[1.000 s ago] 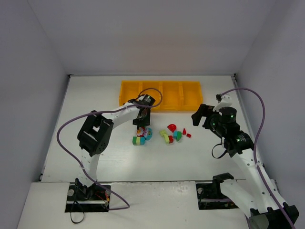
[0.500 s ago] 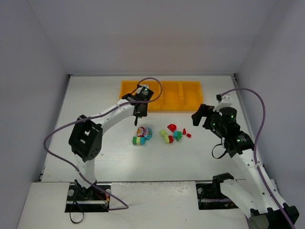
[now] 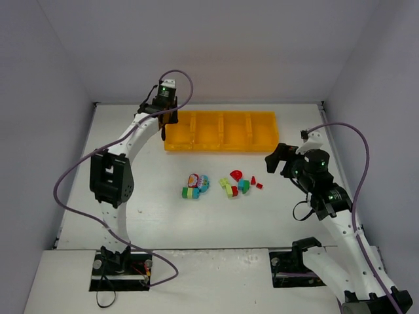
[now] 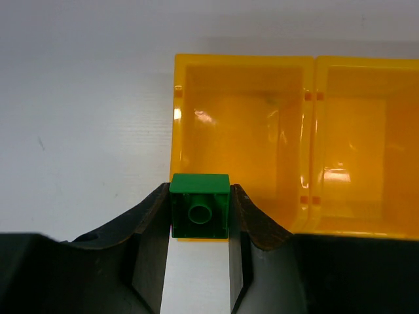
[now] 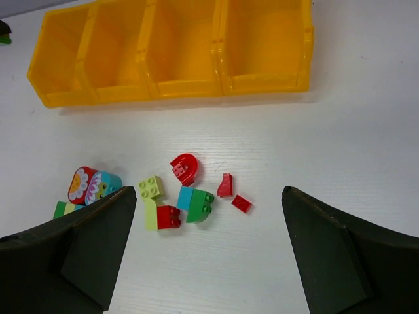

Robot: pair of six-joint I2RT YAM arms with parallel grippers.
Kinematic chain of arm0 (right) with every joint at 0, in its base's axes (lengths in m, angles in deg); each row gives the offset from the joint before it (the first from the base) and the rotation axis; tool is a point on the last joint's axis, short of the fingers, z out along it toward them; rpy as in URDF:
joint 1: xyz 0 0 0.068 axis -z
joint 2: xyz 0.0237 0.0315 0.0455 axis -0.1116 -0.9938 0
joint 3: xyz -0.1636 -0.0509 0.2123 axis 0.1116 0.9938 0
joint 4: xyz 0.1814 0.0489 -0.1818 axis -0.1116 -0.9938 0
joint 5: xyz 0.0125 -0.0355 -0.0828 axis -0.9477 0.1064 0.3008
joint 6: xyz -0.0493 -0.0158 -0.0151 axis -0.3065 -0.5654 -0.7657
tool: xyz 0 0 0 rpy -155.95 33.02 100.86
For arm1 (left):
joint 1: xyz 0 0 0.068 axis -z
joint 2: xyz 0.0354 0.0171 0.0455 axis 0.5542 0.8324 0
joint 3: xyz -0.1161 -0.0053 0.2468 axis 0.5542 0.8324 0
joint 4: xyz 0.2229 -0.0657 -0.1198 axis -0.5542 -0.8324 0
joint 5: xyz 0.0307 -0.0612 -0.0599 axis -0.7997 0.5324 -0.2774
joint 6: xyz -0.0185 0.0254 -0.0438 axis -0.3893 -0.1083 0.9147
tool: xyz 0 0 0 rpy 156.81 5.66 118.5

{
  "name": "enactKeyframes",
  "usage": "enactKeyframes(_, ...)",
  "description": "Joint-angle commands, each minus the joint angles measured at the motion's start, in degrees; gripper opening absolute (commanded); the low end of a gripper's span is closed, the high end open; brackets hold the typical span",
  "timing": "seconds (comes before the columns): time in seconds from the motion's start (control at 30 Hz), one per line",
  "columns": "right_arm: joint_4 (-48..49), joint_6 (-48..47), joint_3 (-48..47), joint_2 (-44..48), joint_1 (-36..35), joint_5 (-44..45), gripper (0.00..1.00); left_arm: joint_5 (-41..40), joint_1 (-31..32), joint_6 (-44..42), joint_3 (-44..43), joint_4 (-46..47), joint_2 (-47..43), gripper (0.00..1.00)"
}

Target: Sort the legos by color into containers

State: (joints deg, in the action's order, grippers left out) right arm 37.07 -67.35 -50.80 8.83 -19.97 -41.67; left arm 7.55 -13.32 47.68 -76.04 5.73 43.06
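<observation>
My left gripper (image 3: 164, 112) is shut on a dark green lego (image 4: 200, 206), seen from its hollow underside. It hangs over the near left corner of the leftmost compartment (image 4: 239, 131) of the orange-yellow containers (image 3: 222, 148), whose compartments look empty. The other legos lie on the table in two small groups: a flower-printed teal piece (image 5: 91, 184) with lime and green bricks (image 3: 190, 192), and a red arch (image 5: 185, 167), a lime brick (image 5: 150, 188), a teal-and-green pair (image 5: 196, 203) and red bits (image 5: 241, 203). My right gripper (image 3: 278, 159) hovers open, right of the second group and above it.
White table with grey walls on three sides. The containers (image 5: 177, 91) stand along the back of the table, behind the loose bricks. Purple cables loop off both arms.
My left arm has swung from the brick pile to the back left, over the tray's left end, its jaws closing on the green brick. The right arm has barely moved.
</observation>
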Motion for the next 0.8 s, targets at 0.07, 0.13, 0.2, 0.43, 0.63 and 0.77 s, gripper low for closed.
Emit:
enactKeyframes(0.07,2.81,-0.16,0.06,1.82,-0.24,1.13,0.91,5.24,-0.56,-6.77,-5.85,6.26,4.18,0.00)
enactKeyframes(0.13,2.64,-0.24,-0.03,2.17,-0.24,0.78,0.91,5.78,-0.74,-7.47,-8.03,6.62,6.11,0.00)
enactKeyframes(0.2,2.37,-0.24,-0.20,2.43,-0.24,0.69,0.91,6.48,-0.83,-7.82,-9.45,6.62,7.17,0.02)
enactKeyframes(0.43,1.58,0.28,-0.29,2.61,-0.24,0.60,0.92,5.87,-1.00,-7.82,-11.92,6.09,10.25,0.18)
enactKeyframes(0.63,1.49,0.55,-0.11,2.08,-0.24,-0.01,0.93,6.92,-1.09,-6.95,-11.30,5.65,10.08,0.40)
enactKeyframes(0.77,1.58,0.46,-0.29,1.56,-0.24,-0.63,0.93,7.19,-1.09,-6.59,-10.16,5.74,7.98,0.46)
